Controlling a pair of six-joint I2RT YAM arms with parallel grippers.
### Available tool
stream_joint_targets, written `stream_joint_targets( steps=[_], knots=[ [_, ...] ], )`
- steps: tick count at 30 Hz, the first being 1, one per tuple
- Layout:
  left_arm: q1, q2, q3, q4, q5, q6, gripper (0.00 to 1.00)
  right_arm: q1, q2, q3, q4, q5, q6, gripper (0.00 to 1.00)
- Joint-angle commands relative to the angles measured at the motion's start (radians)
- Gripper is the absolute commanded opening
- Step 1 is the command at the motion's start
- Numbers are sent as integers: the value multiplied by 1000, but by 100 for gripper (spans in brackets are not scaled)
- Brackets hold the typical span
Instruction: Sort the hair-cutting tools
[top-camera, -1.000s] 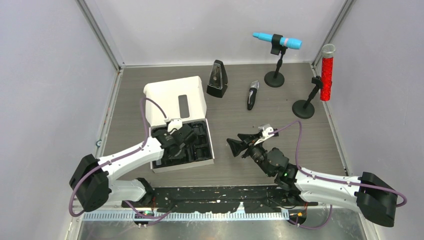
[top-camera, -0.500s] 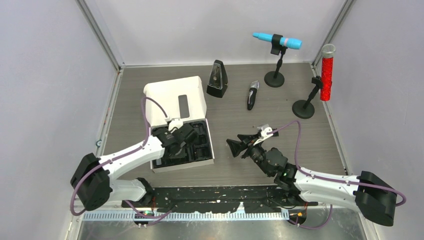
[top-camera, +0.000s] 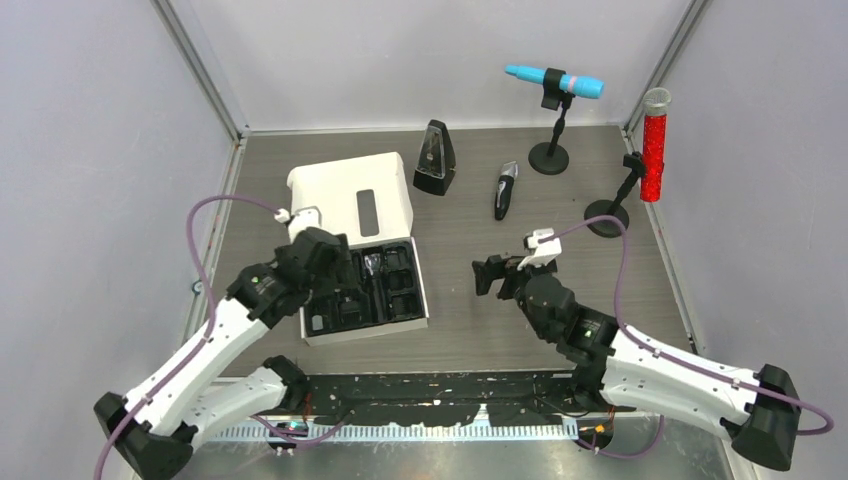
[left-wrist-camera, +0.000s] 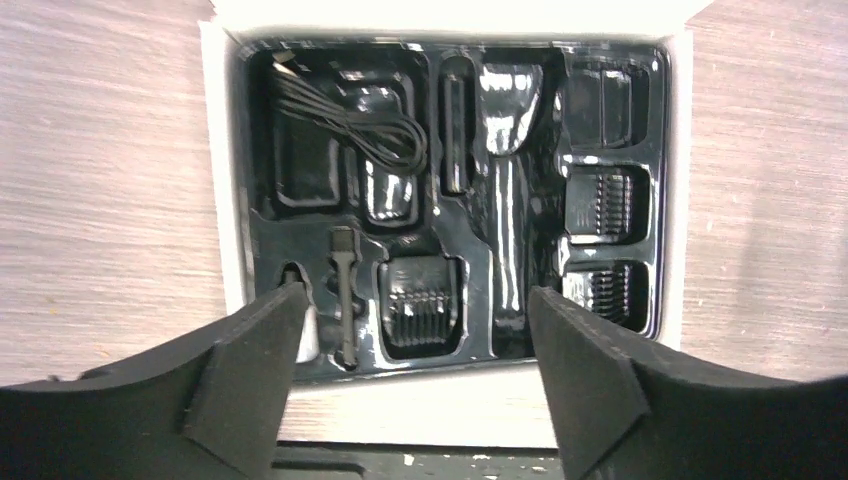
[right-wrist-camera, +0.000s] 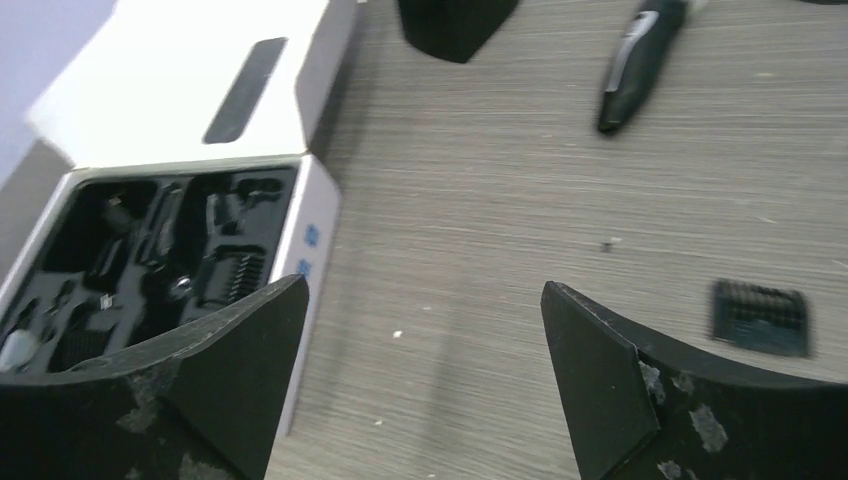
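Grey surface sitting between pale walls, clipper lying toward its far edge, left claw gaping wide above box tray, right claw gaping wide near a loose comb guard.

Clipper: slim, black with silver, lying flat on the table, silver end toward the far edge, well apart from the box; loose guard: small black comb, flat on the table, near side of the clipper; inside the box, in the left wrist view: cable, black, coiled, top-left pocket; middle guard, bottom-centre pocket; mid-right guard and lower-right guard, each in its own right-column pocket; brush, thin, black, just left of the middle guard.
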Motion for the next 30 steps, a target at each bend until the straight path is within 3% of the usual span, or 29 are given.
stream_joint_targets(
  steps=[1, 7, 12, 16, 30],
  knots=[
    [134, -53, 72, -14, 65, 195, 93, -108, -23, 115, -358, 20, 70, 97],
    [381, -47, 120, -26, 190, 368, 99, -385, 44, 218, -550, -223, 81, 95],
    [389, -65, 34, 72, 221, 378, 100, -532, 201, 316, -606, -305, -31, 95],
    [389, -26, 29, 35, 204, 394, 100, -669, 371, 428, -641, -423, -76, 95],
    [366, -96, 1, 57, 117, 420, 100, -902, 795, 585, -669, -635, -184, 100]
  ],
)
